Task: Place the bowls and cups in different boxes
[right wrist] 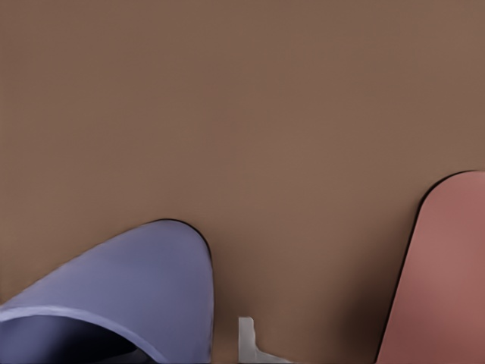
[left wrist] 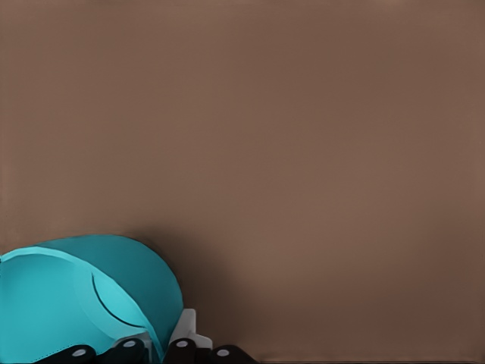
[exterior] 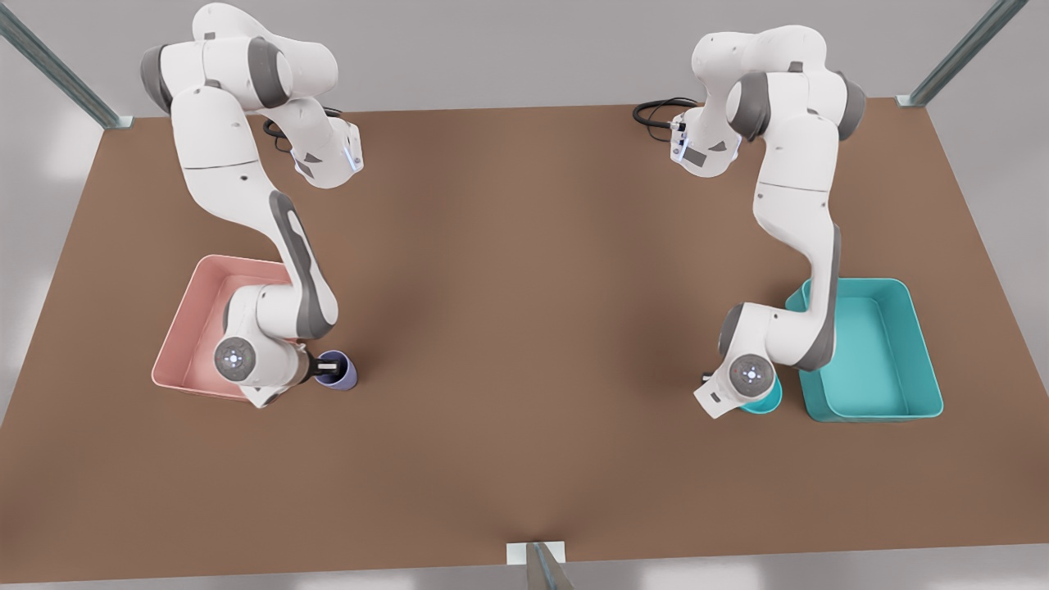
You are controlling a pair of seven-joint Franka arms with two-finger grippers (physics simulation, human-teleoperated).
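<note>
Cup [exterior: 344, 375] is the lavender one, sitting on the brown table [exterior: 533, 328] just right of the pink box [exterior: 184, 319], on the front view's left side and toward the near edge. The right gripper [exterior: 325, 369] is down at its rim, reaching in from the box side. In the right wrist view the cup wall runs right up against the tool, but I honestly can't tell whether it's clamped on yet or just lined up.

Same story on the front view's right. The teal bowl [exterior: 769, 401] is tucked just left of the teal box [exterior: 922, 344], near its near corner, and mostly hidden under the arm. The left gripper [left wrist: 163, 350] is right at the bowl's edge. Again, I can't tell if it's squeezing or not.

My guess on handling: both look like thin, hard, smooth pieces, so light and stiff but probably slippery. Nothing to hook onto, since the cup has no handle and the bowl is plain. I'd say the rim is the only sensible place to grab, pinching across the wall with one side in and one side out. The cup is taller and tapered, so it could swing or tip if it's held off-centre. The bowl is wide and shallow, so a one-sided rim grip will likely let it hang tilted. A firm squeeze and a short lift over the low box walls should do it.
</note>
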